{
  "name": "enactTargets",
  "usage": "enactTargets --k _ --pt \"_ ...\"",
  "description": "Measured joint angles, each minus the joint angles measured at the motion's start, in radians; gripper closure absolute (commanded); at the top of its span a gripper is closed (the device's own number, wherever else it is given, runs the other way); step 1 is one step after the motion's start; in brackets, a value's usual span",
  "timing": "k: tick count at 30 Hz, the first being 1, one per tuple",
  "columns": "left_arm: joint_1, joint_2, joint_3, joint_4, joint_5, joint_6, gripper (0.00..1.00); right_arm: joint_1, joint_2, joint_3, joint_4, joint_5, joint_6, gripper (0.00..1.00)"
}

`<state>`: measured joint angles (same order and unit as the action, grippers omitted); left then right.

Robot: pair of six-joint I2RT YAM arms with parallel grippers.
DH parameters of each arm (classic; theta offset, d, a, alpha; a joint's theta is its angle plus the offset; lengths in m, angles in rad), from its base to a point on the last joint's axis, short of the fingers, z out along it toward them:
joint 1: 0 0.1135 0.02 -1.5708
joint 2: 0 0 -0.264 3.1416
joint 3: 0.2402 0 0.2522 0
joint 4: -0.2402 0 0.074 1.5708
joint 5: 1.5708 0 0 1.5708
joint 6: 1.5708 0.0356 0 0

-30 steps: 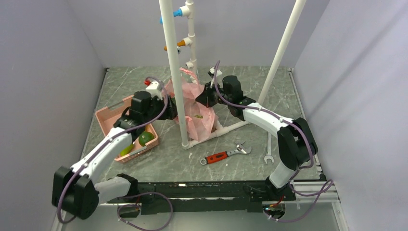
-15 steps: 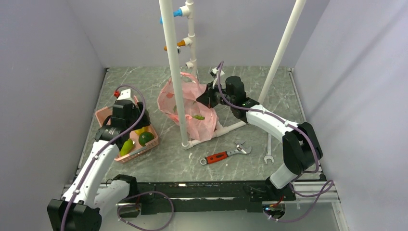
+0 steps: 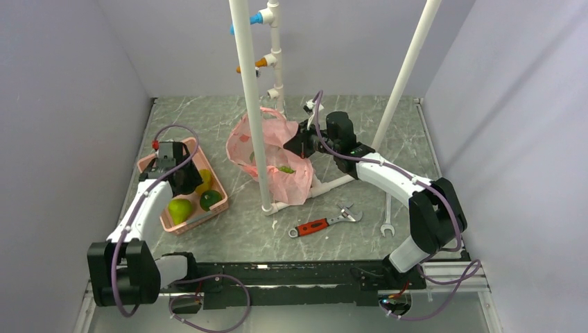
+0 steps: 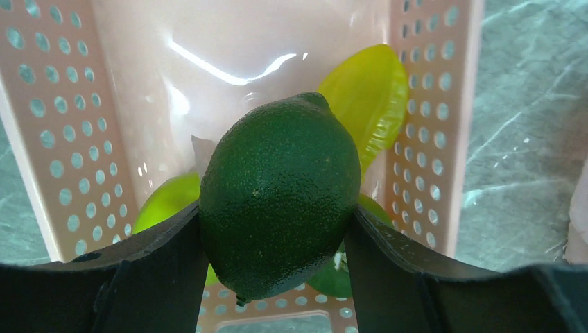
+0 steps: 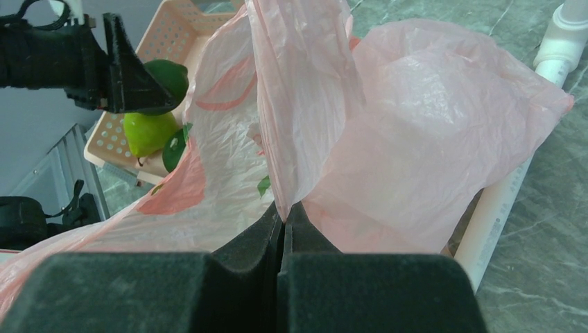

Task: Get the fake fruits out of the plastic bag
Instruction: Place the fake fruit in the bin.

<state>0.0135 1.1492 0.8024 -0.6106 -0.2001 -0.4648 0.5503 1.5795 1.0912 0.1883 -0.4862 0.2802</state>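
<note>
Left gripper (image 4: 276,229) clamps a lime (image 4: 277,173) over the left basket (image 4: 41,125), which already holds other fruits (image 3: 179,208). Right gripper (image 5: 283,215), pressed together, pinches the central bag (image 5: 416,139); a green fruit (image 3: 286,168) remains inside.

This looks like a robotics lab test cell. Plain pale-grey wall panels (image 3: 62,104) enclose a grey marbled tabletop (image 3: 360,118). A white plastic pipe frame (image 3: 252,104) stands mid-table, and white-and-black robot arms are bolted near left (image 3: 145,208) and near right (image 3: 385,173).
</note>
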Motion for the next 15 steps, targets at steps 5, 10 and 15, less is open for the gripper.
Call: enactTargets --k 5,10,15 --pt "0.084 0.061 0.002 0.006 0.055 -0.001 0.25 0.0 -0.01 -0.007 0.0 -0.011 -0.005 1.0" --pt "0.097 0.046 -0.001 0.016 0.076 -0.006 0.01 0.0 -0.011 -0.007 0.0 -0.024 -0.006 1.0" --pt "0.097 -0.032 -0.024 0.031 0.113 -0.008 0.01 0.0 -0.011 -0.007 0.0 -0.046 0.0 1.0"
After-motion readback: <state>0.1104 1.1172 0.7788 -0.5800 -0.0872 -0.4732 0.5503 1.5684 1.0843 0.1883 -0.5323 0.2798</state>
